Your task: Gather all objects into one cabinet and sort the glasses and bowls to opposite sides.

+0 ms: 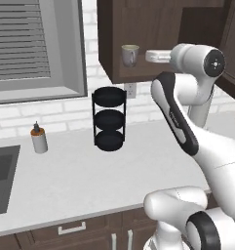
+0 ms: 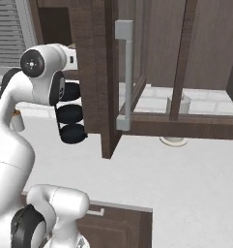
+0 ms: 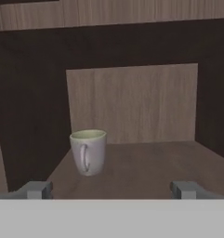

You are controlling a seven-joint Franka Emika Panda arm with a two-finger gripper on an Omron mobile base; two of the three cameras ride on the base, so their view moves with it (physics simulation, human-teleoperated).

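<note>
A grey-beige handled mug (image 3: 88,151) stands upright on the floor of a dark-brown wall cabinet (image 3: 146,162), left of centre, its handle facing me. My gripper (image 3: 112,189) is open, with its fingertips (image 3: 37,189) wide apart and nothing between them. It sits just in front of the mug and a little to its right, without touching. In the left base view the mug (image 1: 130,54) is at the cabinet's (image 1: 138,24) lower left, and my gripper (image 1: 152,55) reaches in from the right at the same height. The bowls are out of view.
A black three-tier rack (image 1: 109,120) stands on the counter under the cabinet. A soap dispenser (image 1: 39,138) and the sink (image 1: 2,176) are to the left. An open cabinet door with a grey handle (image 2: 123,72) hangs right of my arm, with a pale cylinder (image 2: 176,109) behind it.
</note>
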